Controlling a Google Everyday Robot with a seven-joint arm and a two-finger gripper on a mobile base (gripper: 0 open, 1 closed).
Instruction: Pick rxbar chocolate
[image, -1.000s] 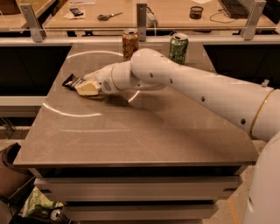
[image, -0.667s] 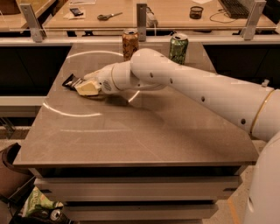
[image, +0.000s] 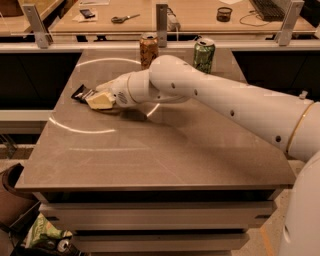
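Note:
The rxbar chocolate (image: 80, 93), a small flat bar in a black glossy wrapper, lies on the left part of the brown table (image: 150, 150). Only its left end shows; the rest is hidden under my gripper. My gripper (image: 98, 98) is at the end of the white arm that reaches in from the right, low over the table and right on the bar, with pale fingers (image: 101, 100) over the wrapper.
A brown drink can (image: 148, 49) and a green drink can (image: 204, 55) stand at the table's far edge. Behind is a wooden counter with scissors (image: 124, 18) and metal posts. A bag and a bin sit on the floor at lower left.

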